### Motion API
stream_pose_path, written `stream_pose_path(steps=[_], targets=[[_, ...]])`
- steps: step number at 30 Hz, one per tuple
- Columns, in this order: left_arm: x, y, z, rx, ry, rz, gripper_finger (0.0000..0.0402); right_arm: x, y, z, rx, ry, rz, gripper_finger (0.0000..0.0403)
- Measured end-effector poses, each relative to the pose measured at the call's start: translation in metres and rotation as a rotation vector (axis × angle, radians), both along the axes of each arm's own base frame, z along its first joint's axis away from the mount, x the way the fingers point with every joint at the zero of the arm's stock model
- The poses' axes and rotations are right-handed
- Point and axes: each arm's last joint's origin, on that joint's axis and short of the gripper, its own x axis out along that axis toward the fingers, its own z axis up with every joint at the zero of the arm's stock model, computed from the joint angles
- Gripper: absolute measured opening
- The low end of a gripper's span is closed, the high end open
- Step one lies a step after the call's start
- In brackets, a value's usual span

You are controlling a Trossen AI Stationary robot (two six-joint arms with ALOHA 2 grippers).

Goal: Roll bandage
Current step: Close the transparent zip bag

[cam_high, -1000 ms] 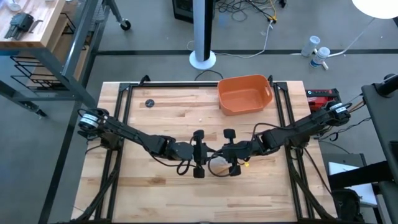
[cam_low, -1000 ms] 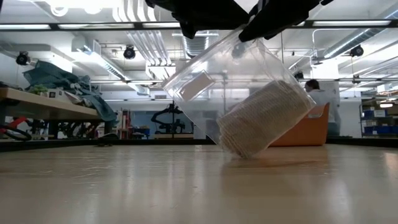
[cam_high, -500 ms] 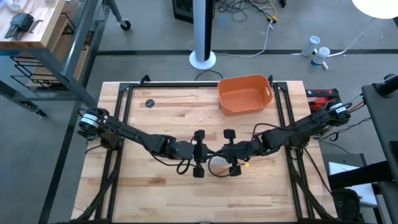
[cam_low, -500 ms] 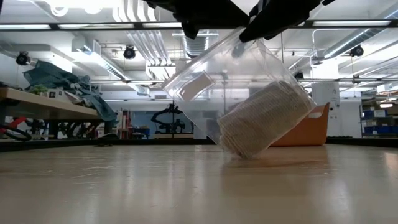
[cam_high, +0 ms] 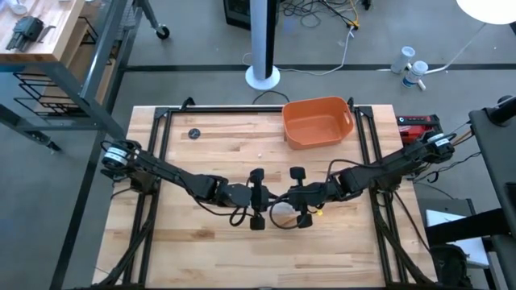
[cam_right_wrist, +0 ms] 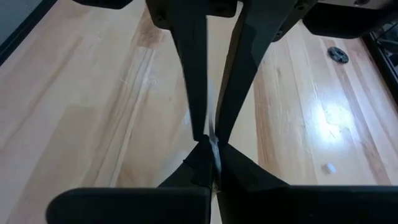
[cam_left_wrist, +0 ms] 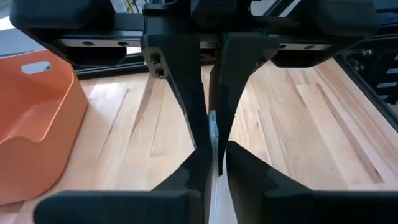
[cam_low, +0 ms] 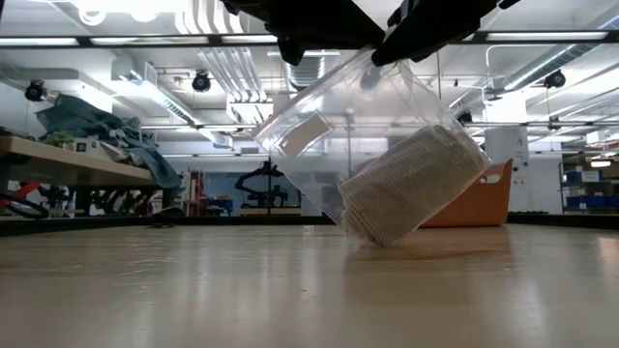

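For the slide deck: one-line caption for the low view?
Both grippers hold a clear plastic wrapper tilted over the table, rolled bandage inside.

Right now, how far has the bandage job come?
Nothing looks done. The bandage is a roll inside a clear plastic wrapper. Both the left gripper and the right gripper pinch the wrapper's edge, holding it tilted with one corner at the table. Left: take the bandage out and roll it.
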Motion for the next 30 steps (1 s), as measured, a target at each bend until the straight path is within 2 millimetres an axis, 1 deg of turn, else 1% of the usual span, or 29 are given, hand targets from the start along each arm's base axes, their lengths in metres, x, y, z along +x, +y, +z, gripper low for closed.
stream_pose_path(steps=[4,7,9,11,16,20,30], targets=[[0.0013,-0.0004,-0.003,-0.007,0.005,0.004,0.005,-0.0002,-0.0001,-0.0005,-0.001,0.003,0.0,0.0],[0.0031,-0.0009,-0.0076,0.022,0.017,-0.007,0.0052,-0.0008,-0.0002,-0.0016,-0.003,0.011,0.001,0.0],[0.0034,-0.0012,-0.0086,0.05,0.022,-0.02,0.0037,-0.0009,-0.0001,-0.0018,-0.002,0.014,0.004,0.0],[0.0034,-0.0016,-0.0087,0.06,0.024,-0.04,0.0012,-0.001,0.0001,-0.0018,0.0,0.014,0.006,0.0],[0.0031,-0.0012,-0.0084,0.053,0.023,-0.018,0.0002,-0.0008,0.0,-0.0017,-0.002,0.012,0.004,0.0],[0.0029,-0.0011,-0.0088,-0.005,0.023,0.009,0.0019,-0.0009,-0.0001,-0.0021,-0.002,0.011,0.002,0.0],[0.0006,-0.0007,-0.0085,-0.022,0.043,0.02,0.0066,-0.0005,-0.0004,-0.0019,-0.001,0.0,-0.012,0.0]])
